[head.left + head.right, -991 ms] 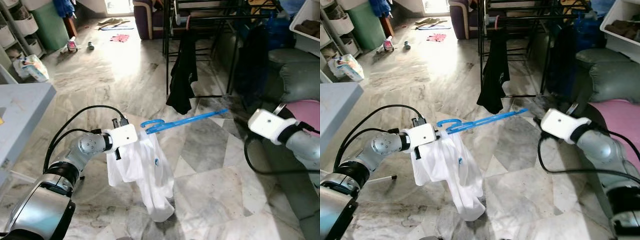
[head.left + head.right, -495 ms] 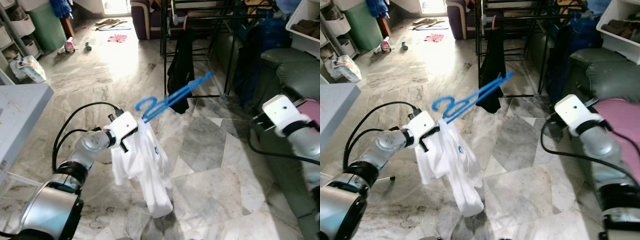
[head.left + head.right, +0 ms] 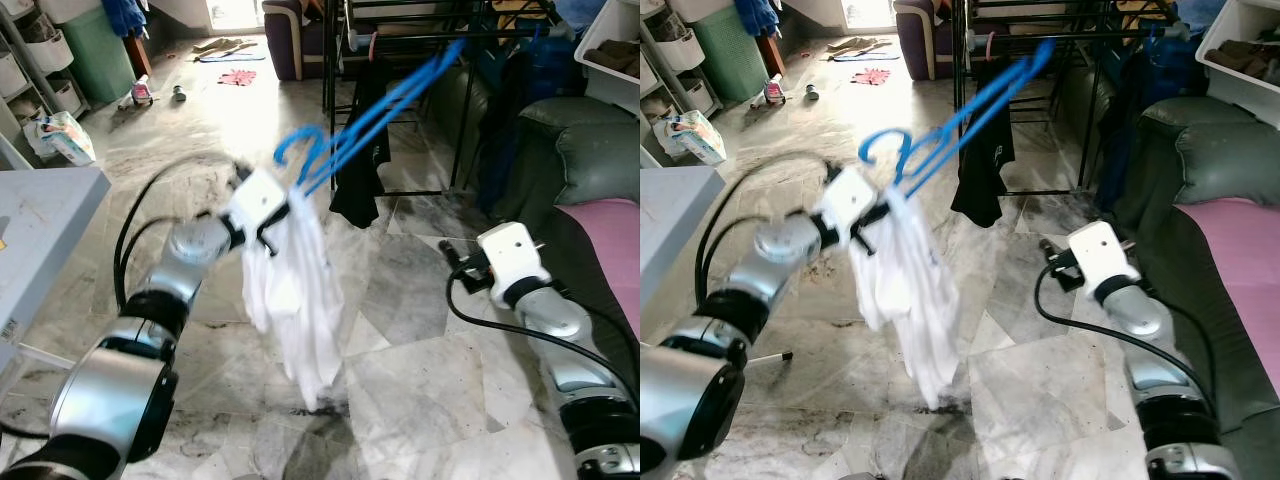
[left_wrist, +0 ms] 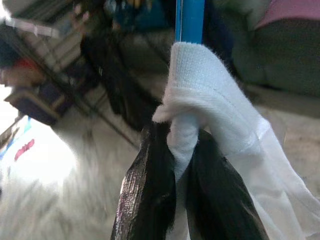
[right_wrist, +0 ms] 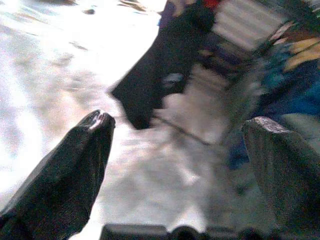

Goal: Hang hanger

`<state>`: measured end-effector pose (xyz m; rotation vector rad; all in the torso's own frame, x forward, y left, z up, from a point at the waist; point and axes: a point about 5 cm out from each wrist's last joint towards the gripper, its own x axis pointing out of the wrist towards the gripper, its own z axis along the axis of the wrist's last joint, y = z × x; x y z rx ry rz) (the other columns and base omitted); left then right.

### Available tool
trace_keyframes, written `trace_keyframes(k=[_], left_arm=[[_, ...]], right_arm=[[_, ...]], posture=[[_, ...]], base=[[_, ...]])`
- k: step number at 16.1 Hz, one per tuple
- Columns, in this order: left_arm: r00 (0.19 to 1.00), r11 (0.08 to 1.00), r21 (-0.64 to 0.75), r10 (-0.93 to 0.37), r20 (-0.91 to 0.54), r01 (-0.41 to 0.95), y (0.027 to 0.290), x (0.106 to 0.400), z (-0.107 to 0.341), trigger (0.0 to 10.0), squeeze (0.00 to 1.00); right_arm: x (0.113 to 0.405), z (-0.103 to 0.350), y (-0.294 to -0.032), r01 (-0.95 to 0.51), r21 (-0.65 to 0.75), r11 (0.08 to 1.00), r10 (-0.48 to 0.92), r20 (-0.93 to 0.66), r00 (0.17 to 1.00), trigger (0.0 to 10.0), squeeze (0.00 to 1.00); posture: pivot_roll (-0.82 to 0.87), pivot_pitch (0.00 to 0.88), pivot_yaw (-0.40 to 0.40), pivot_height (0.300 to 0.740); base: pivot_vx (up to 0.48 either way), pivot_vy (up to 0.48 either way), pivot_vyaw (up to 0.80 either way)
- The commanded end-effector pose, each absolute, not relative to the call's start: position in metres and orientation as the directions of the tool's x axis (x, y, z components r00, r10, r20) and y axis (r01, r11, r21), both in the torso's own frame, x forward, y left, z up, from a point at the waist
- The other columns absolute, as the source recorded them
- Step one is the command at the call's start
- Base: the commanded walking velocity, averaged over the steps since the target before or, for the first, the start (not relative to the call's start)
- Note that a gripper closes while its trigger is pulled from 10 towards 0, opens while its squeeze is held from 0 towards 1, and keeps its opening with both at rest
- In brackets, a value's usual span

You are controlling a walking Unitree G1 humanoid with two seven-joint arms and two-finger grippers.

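We have swung the blue hanger (image 3: 375,115) up since a second ago; it now slants toward one o'clock, its tip near the black drying rack (image 3: 400,40). Our left gripper (image 4: 182,175) has its jaws clamped on the white shirt (image 3: 300,290) draped over the hanger. At four o'clock, our right gripper (image 5: 180,150) hovers with jaws spread, holding nothing.
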<state>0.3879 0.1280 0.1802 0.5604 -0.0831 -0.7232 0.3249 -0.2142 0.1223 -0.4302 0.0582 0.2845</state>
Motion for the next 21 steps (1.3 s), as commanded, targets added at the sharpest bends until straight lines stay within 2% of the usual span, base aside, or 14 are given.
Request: trace_keyframes(k=[1,2,3,4,5,6,7,10,11,13,14,15,17,21], left_arm=[[0.711,0.581,0.55,-0.703,-0.034,0.6,0.115,0.39,0.206,0.0,0.0],[0.691,0.571,0.533,-0.722,-0.035,0.624,0.109,0.391,0.209,0.0,0.0],[0.689,0.564,0.54,-0.724,-0.041,0.625,0.109,0.391,0.21,0.0,0.0],[0.659,0.531,0.563,-0.751,-0.032,0.633,0.102,0.391,0.217,0.0,0.0],[0.639,0.517,0.573,-0.769,-0.016,0.636,0.097,0.391,0.225,0.0,0.0],[0.615,0.501,0.586,-0.788,0.006,0.637,0.092,0.39,0.233,0.0,0.0],[0.571,0.466,0.606,-0.82,0.023,0.644,0.085,0.387,0.24,0.0,0.0],[0.474,0.407,0.625,-0.878,0.066,0.666,0.073,0.378,0.251,0.0,0.0],[0.476,0.371,0.665,-0.879,0.027,0.648,0.076,0.377,0.245,0.0,0.0],[0.485,0.361,0.668,-0.875,0.0,0.651,0.081,0.377,0.236,0.0,0.0],[0.496,0.362,0.668,-0.868,-0.014,0.651,0.084,0.377,0.231,0.0,0.0],[0.504,0.362,0.666,-0.863,-0.024,0.652,0.087,0.376,0.226,0.0,0.0],[0.501,0.366,0.662,-0.865,-0.017,0.655,0.087,0.375,0.224,0.0,0.0],[0.482,0.383,0.657,-0.876,0.035,0.649,0.079,0.374,0.235,0.0,0.0]], right_arm=[[0.316,0.108,-0.188,-0.453,-0.32,0.833,0.409,-0.196,0.891,10.0,1.0],[0.312,0.102,-0.175,-0.528,-0.322,0.786,0.478,-0.226,0.849,10.0,0.76],[0.311,0.101,-0.174,-0.534,-0.319,0.783,0.482,-0.231,0.845,10.0,0.75],[0.313,0.101,-0.171,-0.543,-0.306,0.782,0.493,-0.23,0.839,10.0,0.5],[0.314,0.102,-0.168,-0.548,-0.291,0.784,0.501,-0.223,0.836,10.0,0.36],[0.316,0.101,-0.166,-0.548,-0.287,0.786,0.5,-0.228,0.836,10.0,0.18],[0.317,0.102,-0.164,-0.546,-0.287,0.787,0.497,-0.23,0.837,10.0,0.14],[0.318,0.102,-0.161,-0.548,-0.291,0.784,0.502,-0.222,0.836,10.0,0.12],[0.32,0.11,-0.161,-0.53,-0.279,0.801,0.505,-0.163,0.848,10.0,0.11],[0.323,0.125,-0.163,-0.511,-0.255,0.821,0.513,-0.066,0.856,10.0,0.1],[0.324,0.132,-0.164,-0.506,-0.243,0.828,0.516,-0.026,0.856,10.0,0.06],[0.325,0.135,-0.167,-0.487,-0.242,0.839,0.5,-0.013,0.866,10.0,0.02],[0.327,0.134,-0.172,-0.452,-0.278,0.848,0.466,-0.014,0.884,10.0,0.02],[0.327,0.122,-0.167,-0.482,-0.231,0.845,0.481,-0.062,0.874,10.0,0.0]], posture=[[-0.02,0.03,0.065,0.74],[-0.01,0.029,0.068,0.74],[-0.01,0.027,0.073,0.74],[-0.01,0.025,0.078,0.74],[-0.01,0.023,0.082,0.74],[-0.01,0.021,0.085,0.74],[-0.01,0.021,0.085,0.74],[0.0,0.02,0.081,0.74],[0.0,0.022,0.078,0.74],[0.0,0.022,0.076,0.74],[0.0,0.023,0.075,0.74],[-0.01,0.024,0.07,0.74],[0.0,0.026,0.063,0.74],[-0.01,0.026,0.056,0.74]], base=[[0.0,0.0,0.0],[0.0,0.0,0.0],[0.0,0.0,0.0],[0.0,0.0,0.0],[0.0,0.0,0.0],[0.0,0.0,0.0],[0.0,0.0,0.0],[0.0,0.0,0.0],[0.0,0.0,0.0],[0.0,0.0,0.0],[0.0,0.0,0.0],[0.0,0.0,0.0],[0.0,0.0,0.0],[0.0,0.0,0.0]])
